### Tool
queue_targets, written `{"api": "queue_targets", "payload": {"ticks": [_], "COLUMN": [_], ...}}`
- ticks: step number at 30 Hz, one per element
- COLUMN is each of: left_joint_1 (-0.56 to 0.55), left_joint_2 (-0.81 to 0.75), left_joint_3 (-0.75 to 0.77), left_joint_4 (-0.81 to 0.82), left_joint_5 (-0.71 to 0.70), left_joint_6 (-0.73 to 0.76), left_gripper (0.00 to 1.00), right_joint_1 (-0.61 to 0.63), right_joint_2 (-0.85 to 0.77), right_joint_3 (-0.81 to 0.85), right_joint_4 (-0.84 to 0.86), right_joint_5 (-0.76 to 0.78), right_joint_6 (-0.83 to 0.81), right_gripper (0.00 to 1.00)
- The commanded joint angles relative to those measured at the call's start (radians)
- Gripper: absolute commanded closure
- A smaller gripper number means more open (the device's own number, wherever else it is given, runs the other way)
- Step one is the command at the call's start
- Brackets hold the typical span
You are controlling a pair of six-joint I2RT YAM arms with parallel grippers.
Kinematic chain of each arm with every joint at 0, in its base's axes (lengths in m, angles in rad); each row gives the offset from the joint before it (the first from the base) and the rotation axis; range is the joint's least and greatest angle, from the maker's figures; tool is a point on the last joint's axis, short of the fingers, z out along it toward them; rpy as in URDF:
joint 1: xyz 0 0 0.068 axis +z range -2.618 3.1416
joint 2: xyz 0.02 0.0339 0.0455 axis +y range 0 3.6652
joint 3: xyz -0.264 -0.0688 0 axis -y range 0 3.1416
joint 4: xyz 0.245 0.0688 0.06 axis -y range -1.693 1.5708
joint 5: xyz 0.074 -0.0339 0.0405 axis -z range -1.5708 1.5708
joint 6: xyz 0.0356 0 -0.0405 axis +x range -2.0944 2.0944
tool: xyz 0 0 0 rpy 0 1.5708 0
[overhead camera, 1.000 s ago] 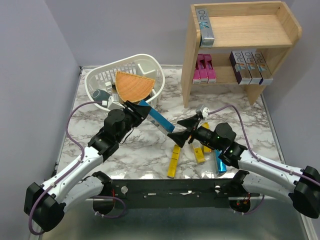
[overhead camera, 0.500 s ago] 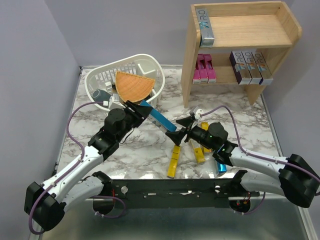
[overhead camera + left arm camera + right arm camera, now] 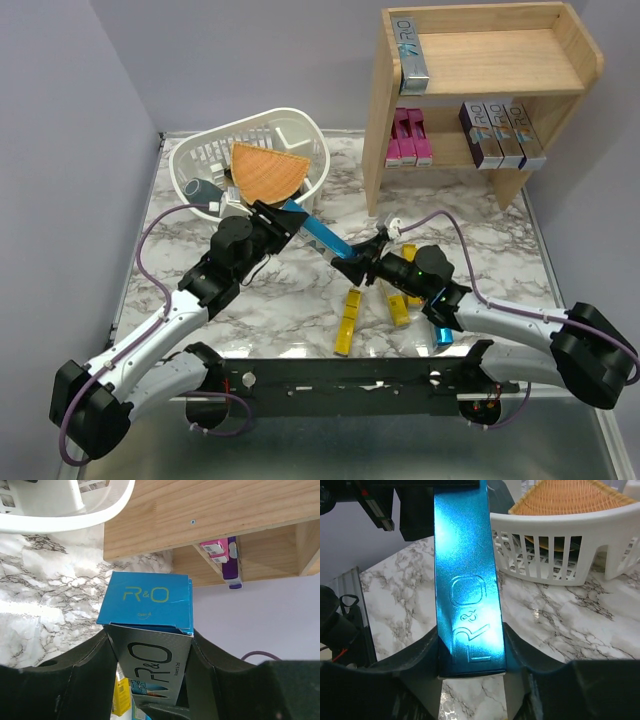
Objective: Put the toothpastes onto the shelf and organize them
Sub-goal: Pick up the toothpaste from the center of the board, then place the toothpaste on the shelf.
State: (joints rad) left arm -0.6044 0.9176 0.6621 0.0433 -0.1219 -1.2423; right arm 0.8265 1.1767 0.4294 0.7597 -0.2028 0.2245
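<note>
2 ends of 1 blue carton [image 3: 319,237] are being gripped: left gripper [image 3: 285,219] at 10 o'clock, right gripper [image 3: 352,262] at 4 o'clock. Light, glossy, crushable card is probably demanding gentle pressure on its narrow sides.

The marble table [image 3: 290,310] is seen from above and behind by the top external camera, with the shelf [image 3: 383,120] at the upper right. The left wrist view is taken at close range along a blue carton [image 3: 147,605] toward the shelf at the top. The right wrist view is aimed along the same carton toward the white basket [image 3: 555,525] at upper right. The carton is shared by all three views.
</note>
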Motion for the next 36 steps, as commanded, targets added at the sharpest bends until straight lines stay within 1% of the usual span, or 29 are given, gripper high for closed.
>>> {"api": "queue_targets", "payload": {"ticks": [1, 2, 3, 5, 6, 8, 9, 10, 11, 12, 14, 15, 17, 18, 20, 21, 22, 24, 25, 27, 33, 34, 35, 36], "left_joint_1": [-0.003, -0.001, -0.001, -0.001, -0.001, -0.001, -0.001, 0.000, 0.000, 0.000, 0.000, 0.000, 0.000, 0.000, 0.000, 0.000, 0.000, 0.000, 0.000, 0.000, 0.002, 0.002, 0.003, 0.003], "left_joint_2": [-0.017, -0.026, -0.034, -0.061, -0.074, -0.117, -0.132, -0.147, -0.161, -0.187, -0.218, -0.229, -0.247, -0.269, -0.289, -0.305, -0.312, -0.325, -0.327, -0.332, -0.306, -0.300, -0.293, -0.283], "left_joint_3": [0.034, 0.036, 0.045, 0.059, 0.073, 0.083, 0.099, 0.112, 0.131, 0.169, 0.206, 0.235, 0.255, 0.267, 0.271, 0.265, 0.258, 0.231, 0.219, 0.185, 0.151, 0.148, 0.145, 0.140], "left_joint_4": [0.035, 0.030, 0.024, 0.006, -0.002, -0.011, -0.013, -0.025, -0.034, -0.040, -0.042, -0.063, -0.059, -0.053, -0.016, 0.001, 0.035, 0.061, 0.081, 0.090, 0.064, 0.066, 0.066, 0.067], "left_joint_5": [-0.022, -0.044, -0.057, -0.088, -0.125, -0.169, -0.217, -0.241, -0.266, -0.294, -0.370, -0.398, -0.462, -0.475, -0.508, -0.518, -0.528, -0.564, -0.571, -0.590, -0.552, -0.547, -0.544, -0.544], "left_joint_6": [0.021, 0.033, 0.049, 0.124, 0.154, 0.237, 0.272, 0.309, 0.402, 0.450, 0.594, 0.640, 0.710, 0.778, 0.849, 0.916, 0.954, 1.006, 1.046, 1.064, 1.077, 1.086, 1.093, 1.113], "left_gripper": [0.41, 0.37, 0.31, 0.27, 0.23, 0.19, 0.14, 0.13, 0.11, 0.10, 0.10, 0.09, 0.09, 0.08, 0.08, 0.08, 0.08, 0.08, 0.08, 0.08, 0.08, 0.08, 0.08, 0.08], "right_joint_1": [0.006, 0.006, 0.006, 0.006, 0.005, 0.005, 0.005, 0.005, 0.003, 0.002, -0.004, -0.007, -0.021, -0.027, -0.061, -0.075, -0.101, -0.130, -0.160, -0.196, -0.326, -0.381, -0.413, -0.450], "right_joint_2": [-0.064, -0.087, -0.100, -0.126, -0.153, -0.183, -0.196, -0.219, -0.230, -0.242, -0.268, -0.276, -0.296, -0.301, -0.302, -0.298, -0.295, -0.278, -0.273, -0.250, -0.180, -0.154, -0.140, -0.131], "right_joint_3": [0.022, 0.026, 0.029, 0.042, 0.052, 0.086, 0.104, 0.121, 0.158, 0.176, 0.225, 0.277, 0.330, 0.394, 0.466, 0.501, 0.573, 0.629, 0.684, 0.738, 0.945, 0.969, 0.985, 1.006], "right_joint_4": [-0.005, -0.022, -0.037, -0.080, -0.107, -0.180, -0.213, -0.276, -0.301, -0.328, -0.423, -0.454, -0.537, -0.565, -0.650, -0.680, -0.725, -0.749, -0.757, -0.803, -0.905, -0.928, -0.931, -0.932], "right_joint_5": [-0.014, -0.003, 0.005, 0.028, 0.042, 0.072, 0.083, 0.094, 0.104, 0.114, 0.141, 0.149, 0.163, 0.169, 0.177, 0.177, 0.177, 0.166, 0.166, 0.161, 0.169, 0.154, 0.099, 0.068], "right_joint_6": [0.055, 0.067, 0.093, 0.113, 0.130, 0.134, 0.142, 0.139, 0.139, 0.138, 0.139, 0.142, 0.141, 0.142, 0.142, 0.145, 0.151, 0.170, 0.182, 0.222, 0.308, 0.329, 0.354, 0.412], "right_gripper": [0.56, 0.58, 0.60, 0.61, 0.63, 0.63, 0.64, 0.64, 0.64, 0.64, 0.64, 0.64, 0.64, 0.64, 0.64, 0.64, 0.64, 0.64, 0.64, 0.64, 0.65, 0.65, 0.65, 0.66]}}
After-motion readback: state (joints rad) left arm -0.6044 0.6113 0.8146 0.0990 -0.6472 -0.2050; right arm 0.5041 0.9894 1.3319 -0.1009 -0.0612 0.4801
